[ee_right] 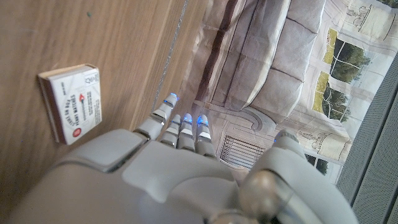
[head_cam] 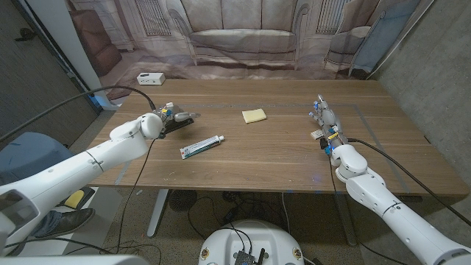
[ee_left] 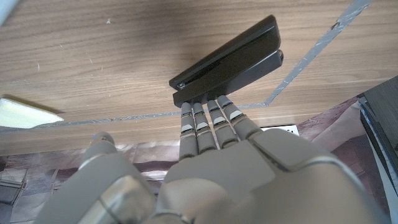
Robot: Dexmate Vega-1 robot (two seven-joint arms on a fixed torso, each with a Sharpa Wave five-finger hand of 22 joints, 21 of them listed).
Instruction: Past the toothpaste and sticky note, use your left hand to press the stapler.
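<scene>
Lying at the bench's left side, the black stapler [ee_left: 227,62] has the left hand [head_cam: 163,121] on it, straight fingertips [ee_left: 208,112] touching its near end, holding nothing, apparently set to push down on the top arm. Toothpaste [head_cam: 202,147] lies just beside, toward the middle, and the yellow sticky note [head_cam: 254,115] sits farther on. Well apart, the right hand [head_cam: 327,126] stands idle and empty near a small matchbox [ee_right: 69,101].

Wooden table [head_cam: 280,158] carrying a black stapler [head_cam: 179,123] right at the left hand's [head_cam: 163,118] fingertips, a toothpaste tube [head_cam: 202,147] just beyond it toward the right hand [head_cam: 325,121], a yellow sticky note [head_cam: 254,115] between the hands, and a small box [ee_right: 70,102] beside the right hand.
</scene>
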